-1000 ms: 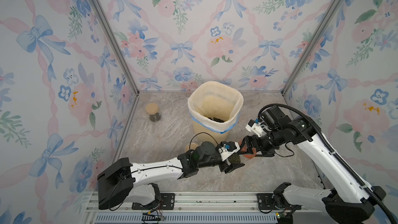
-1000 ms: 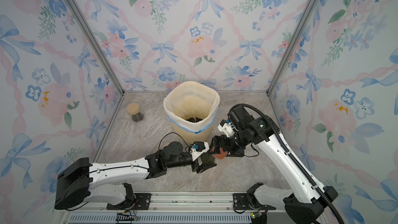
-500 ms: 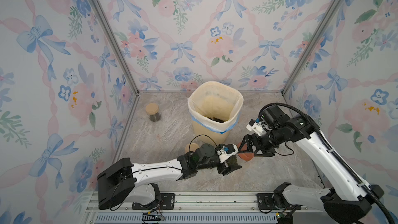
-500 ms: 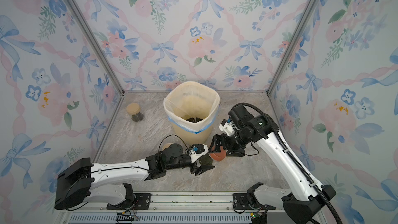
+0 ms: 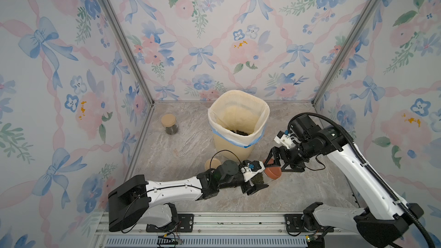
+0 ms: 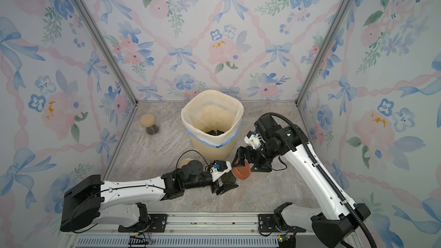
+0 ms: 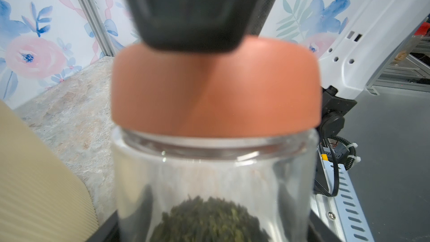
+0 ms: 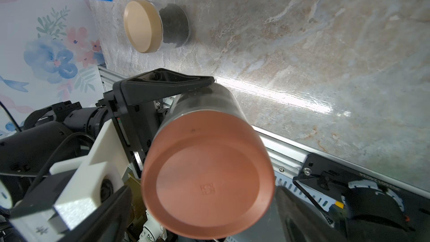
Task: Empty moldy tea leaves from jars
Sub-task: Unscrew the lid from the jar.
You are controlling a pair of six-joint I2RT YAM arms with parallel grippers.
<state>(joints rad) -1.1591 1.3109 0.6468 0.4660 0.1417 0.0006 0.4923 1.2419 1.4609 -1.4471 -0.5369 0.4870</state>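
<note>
My left gripper is shut on a clear jar and holds it tipped on its side well above the table front. Dark tea leaves lie heaped inside it. The jar's reddish-brown lid is on and points at my right gripper. That gripper is open, one finger on each side of the lid's rim; I cannot tell if they touch it. A tan-lidded jar of tea stands at the back left. Another tan-lidded jar stands behind my left arm.
A tall cream ribbed bin with a white liner stands at the middle back, with dark tea leaves at its bottom. Flowered walls close in three sides. A metal rail runs along the front edge.
My left gripper has sunk slightly toward the front with the jar. My right gripper has stayed at the lid, jaws as wide as before.
</note>
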